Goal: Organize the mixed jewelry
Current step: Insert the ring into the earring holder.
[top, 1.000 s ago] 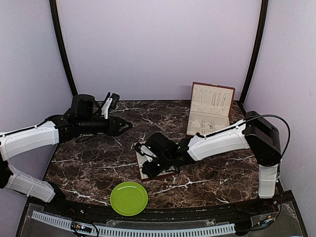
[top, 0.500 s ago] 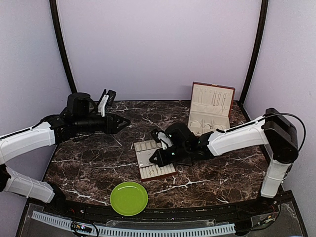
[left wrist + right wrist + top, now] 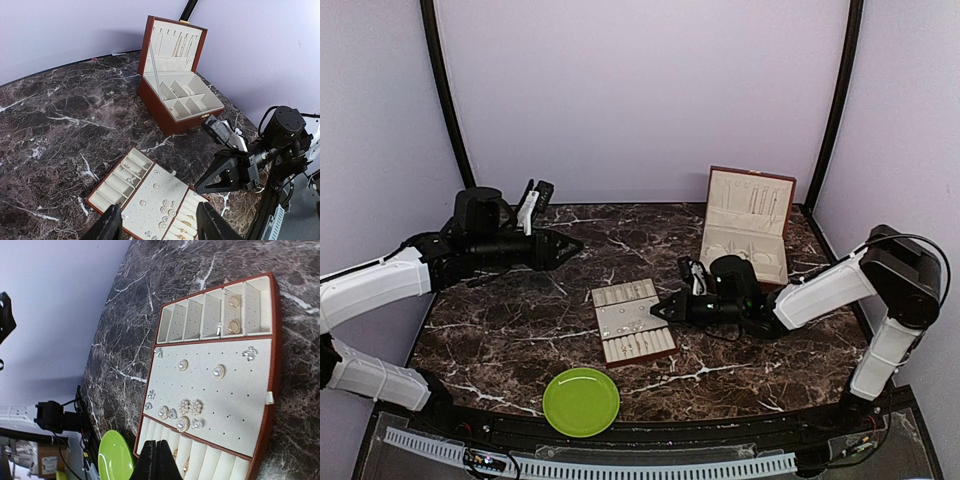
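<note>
Top view: the left hand (image 3: 570, 243) hangs over the tabletop (image 3: 520, 320), released and empty. The clenched right hand (image 3: 658, 311) points at the tray (image 3: 638, 318) just ahead.
Left wrist: the mixed jewelry (image 3: 172, 212) lies on the tray, below its parted fingers.
Right wrist: the same pieces sit just beyond its closed fingertips.

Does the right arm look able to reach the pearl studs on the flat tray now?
Probably yes. The right arm holds its shut jaws close to the edge of the flat tray, pointed toward the pearl studs, and nothing lies between them. The jaws would have to open first.
</note>
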Action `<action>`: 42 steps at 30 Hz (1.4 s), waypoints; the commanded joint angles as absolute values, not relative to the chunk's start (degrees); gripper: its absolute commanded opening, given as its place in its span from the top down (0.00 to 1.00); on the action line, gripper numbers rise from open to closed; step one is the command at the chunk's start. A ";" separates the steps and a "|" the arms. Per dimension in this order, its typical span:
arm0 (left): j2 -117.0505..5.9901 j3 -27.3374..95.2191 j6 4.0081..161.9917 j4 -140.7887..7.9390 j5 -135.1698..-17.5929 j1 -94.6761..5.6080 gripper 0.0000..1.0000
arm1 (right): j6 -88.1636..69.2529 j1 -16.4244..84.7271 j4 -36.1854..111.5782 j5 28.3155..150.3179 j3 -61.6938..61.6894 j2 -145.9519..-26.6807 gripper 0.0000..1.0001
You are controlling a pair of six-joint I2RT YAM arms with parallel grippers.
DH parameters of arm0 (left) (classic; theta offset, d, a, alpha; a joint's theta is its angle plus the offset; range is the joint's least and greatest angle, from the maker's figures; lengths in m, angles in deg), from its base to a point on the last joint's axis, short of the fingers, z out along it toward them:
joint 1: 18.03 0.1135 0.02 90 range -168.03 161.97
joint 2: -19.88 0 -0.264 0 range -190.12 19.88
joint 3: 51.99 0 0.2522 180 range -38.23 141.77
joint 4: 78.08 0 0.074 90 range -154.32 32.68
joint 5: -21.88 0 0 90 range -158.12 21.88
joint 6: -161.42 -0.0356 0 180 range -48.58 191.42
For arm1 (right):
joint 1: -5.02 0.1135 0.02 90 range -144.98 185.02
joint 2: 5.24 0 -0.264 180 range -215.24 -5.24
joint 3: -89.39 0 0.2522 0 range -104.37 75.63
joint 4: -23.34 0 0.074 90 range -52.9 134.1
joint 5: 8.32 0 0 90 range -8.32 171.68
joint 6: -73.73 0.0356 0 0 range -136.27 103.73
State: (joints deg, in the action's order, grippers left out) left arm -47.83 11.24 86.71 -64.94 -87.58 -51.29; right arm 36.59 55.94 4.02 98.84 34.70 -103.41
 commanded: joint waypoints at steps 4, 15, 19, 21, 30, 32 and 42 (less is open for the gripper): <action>-46.75 10.90 87.15 -66.43 -88.27 -51.28 0.47 | 47.03 54.05 -11.38 98.37 39.12 -103.57 1.00; -46.25 10.69 87.59 -66.68 -88.91 -51.35 0.47 | 48.57 53.85 -14.14 96.09 40.08 -106.79 1.00; -46.31 10.73 87.81 -66.78 -89.29 -51.34 0.46 | 49.61 53.85 -16.01 95.65 40.58 -108.66 1.00; -46.24 10.72 87.86 -66.78 -89.35 -51.34 0.47 | 49.73 53.80 -16.46 95.19 40.78 -109.49 1.00; -46.04 10.64 87.94 -66.96 -89.58 -51.34 0.47 | 50.63 53.81 -18.29 94.52 41.42 -112.39 1.00; -46.04 10.63 87.97 -66.96 -89.57 -51.33 0.47 | 50.66 53.87 -18.47 94.40 41.53 -112.82 1.00; -45.89 10.64 87.86 -66.96 -89.65 -51.30 0.47 | 51.65 53.88 -20.72 93.94 42.13 -115.07 1.00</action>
